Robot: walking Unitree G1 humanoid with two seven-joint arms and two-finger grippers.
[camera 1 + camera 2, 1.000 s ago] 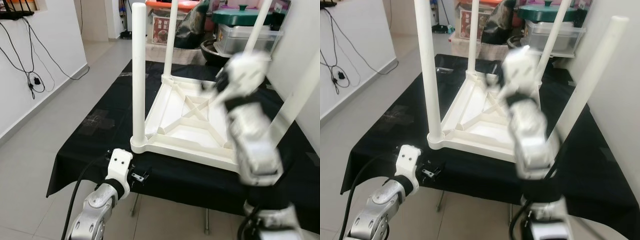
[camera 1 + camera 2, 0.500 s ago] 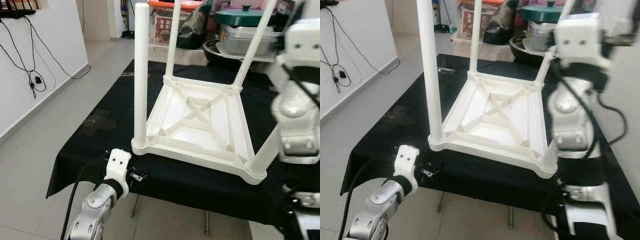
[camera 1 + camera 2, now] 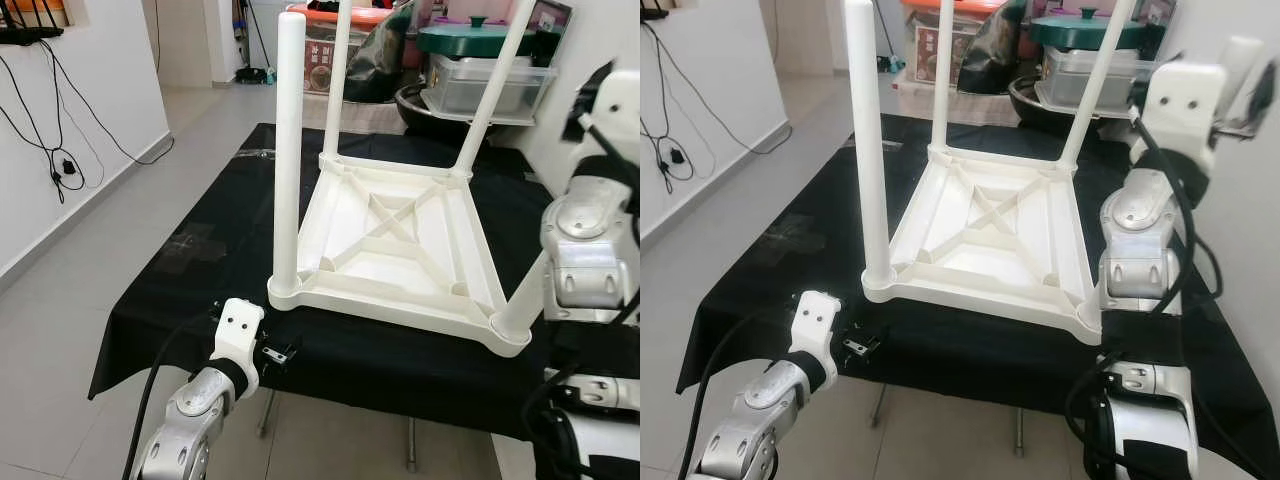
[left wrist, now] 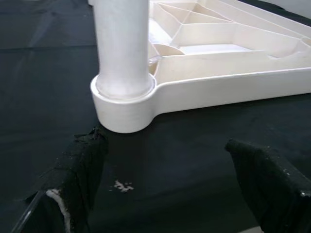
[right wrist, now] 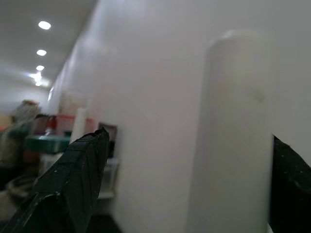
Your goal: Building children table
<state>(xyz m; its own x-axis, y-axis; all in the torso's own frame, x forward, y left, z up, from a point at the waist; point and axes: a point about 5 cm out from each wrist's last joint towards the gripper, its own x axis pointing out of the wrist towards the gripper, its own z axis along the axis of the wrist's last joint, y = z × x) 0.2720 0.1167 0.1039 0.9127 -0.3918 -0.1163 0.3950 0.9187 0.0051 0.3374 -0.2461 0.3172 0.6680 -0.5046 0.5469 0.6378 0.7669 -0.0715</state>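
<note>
A white children's table (image 3: 395, 262) lies upside down on a black-clothed table (image 3: 190, 262), its legs pointing up. My left gripper (image 3: 278, 352) hovers low at the front edge, open, its black fingers (image 4: 80, 170) spread wide just short of the near-left leg (image 4: 121, 43) and its round socket. My right arm (image 3: 590, 230) is raised at the near-right corner and hides most of that leg above its base (image 3: 513, 318). In the right wrist view my right gripper (image 5: 189, 138) is open astride the top of the near-right leg (image 5: 235, 121), with a gap on one side.
Storage boxes and a green-lidded pot (image 3: 485, 38) crowd the space behind the table. A white wall (image 3: 1240, 250) stands close on the right. Tiled floor (image 3: 100, 230) lies open to the left, with cables hanging on the left wall (image 3: 60, 130).
My right arm swung from in front of the tabletop out to the right and up, ending at the top of the near-right leg. My left arm stayed put.
</note>
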